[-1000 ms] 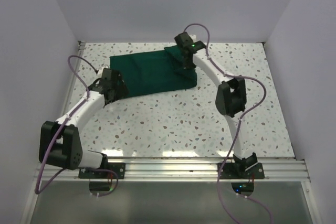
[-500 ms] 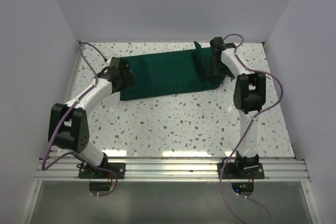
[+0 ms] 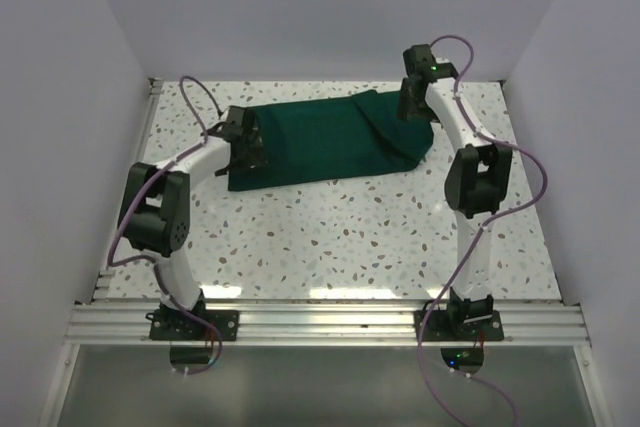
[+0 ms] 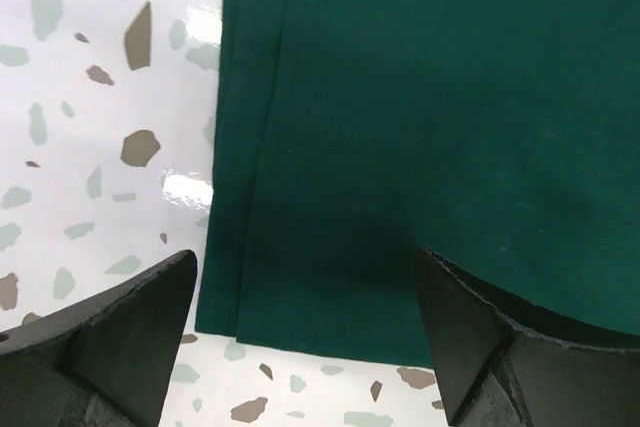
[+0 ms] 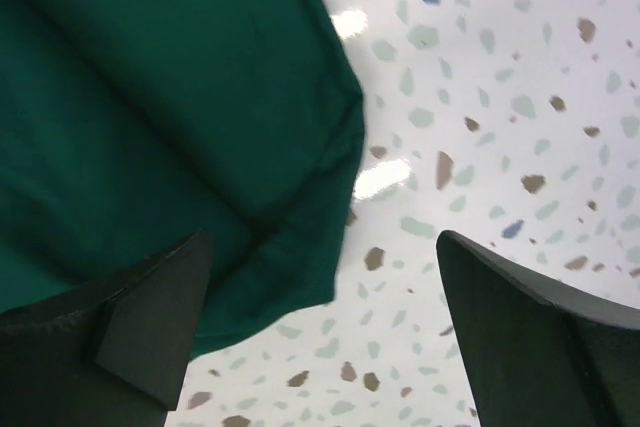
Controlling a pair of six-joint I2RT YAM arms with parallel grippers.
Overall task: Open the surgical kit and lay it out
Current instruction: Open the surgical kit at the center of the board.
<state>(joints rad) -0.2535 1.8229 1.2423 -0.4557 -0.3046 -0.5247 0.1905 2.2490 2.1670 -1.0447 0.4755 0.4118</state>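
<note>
**Change since earlier frames:** The dark green cloth (image 3: 320, 142) has been drawn out toward the right of the top view and now reads as a longer, flatter band. The right gripper (image 3: 409, 107) has travelled from upper centre to upper right. The left gripper (image 3: 245, 142) has moved up and inward to the cloth's left end.

**Location:** The cloth lies on the speckled table (image 3: 330, 237), in the upper middle of the top view. No tray or instruments show in any view; if they are there, the cloth hides them.

**Left gripper:** Its fingers (image 4: 120, 337) stand apart with nothing between them, poised over the cloth's corner.

**Right gripper:** Its fingers (image 5: 130, 337) are likewise spread and empty, above the rounded right corner of the cloth.

**Handling (judged):** The cloth is soft, light and limp. It will drape and drag rather than slide as a piece, and layers may lift together. It is best pinched at a free hem or corner, one layer only. Any steel inside would be heavier, hard and slippery, so the folds should be opened gently.

**View differences:**
- The left wrist view shows the stacked edges of a fold along the cloth's border, invisible from above.
- The right wrist view shows a soft rolled ridge and a loose corner with bare table beside it.
- Only the top view gives the cloth's whole outline and both arms at its two ends.
</note>
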